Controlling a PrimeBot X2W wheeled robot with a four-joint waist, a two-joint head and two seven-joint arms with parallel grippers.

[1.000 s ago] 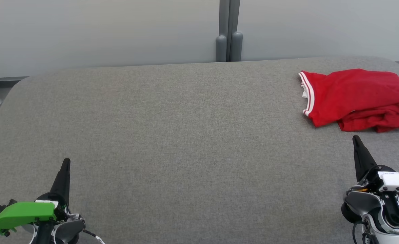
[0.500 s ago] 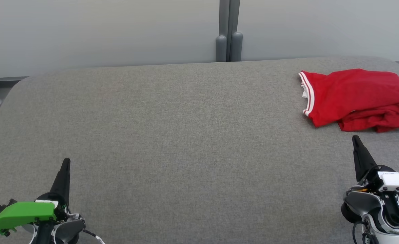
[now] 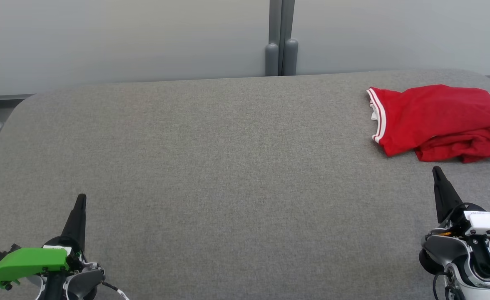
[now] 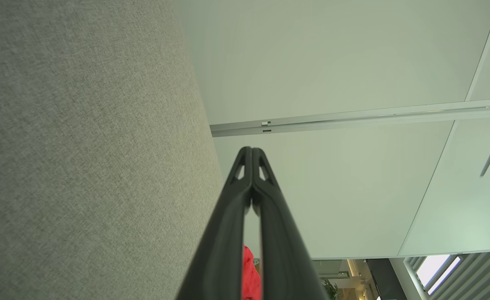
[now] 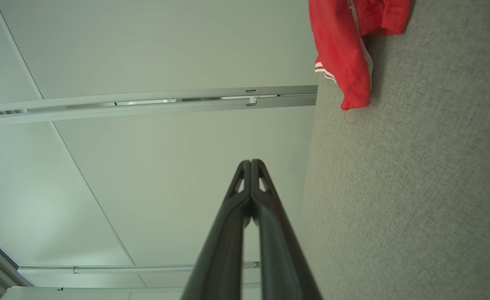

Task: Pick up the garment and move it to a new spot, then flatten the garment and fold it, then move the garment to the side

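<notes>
Two grippers parked low over the grey tabletop (image 3: 228, 166): left gripper (image 3: 79, 208) at 7 o'clock in the head view, right gripper (image 3: 439, 183) at 4 o'clock, both pointing toward 12. Fingers (image 4: 251, 166) pressed together tip to tip in each wrist view, holding nothing. Probably a rest pose, tucked to the near corners to keep the middle free for work.

Red garment (image 3: 436, 121) bunched at 2 o'clock, near the far right edge, apart from both grippers and nearer the right one. Half folded over itself, white-striped hem at its left, lower layers rumpled. Seen again at 1 o'clock in the right wrist view (image 5: 349, 50).

Judged state: either nothing begun, or the garment already set aside; cannot tell which from this moment alone.
</notes>
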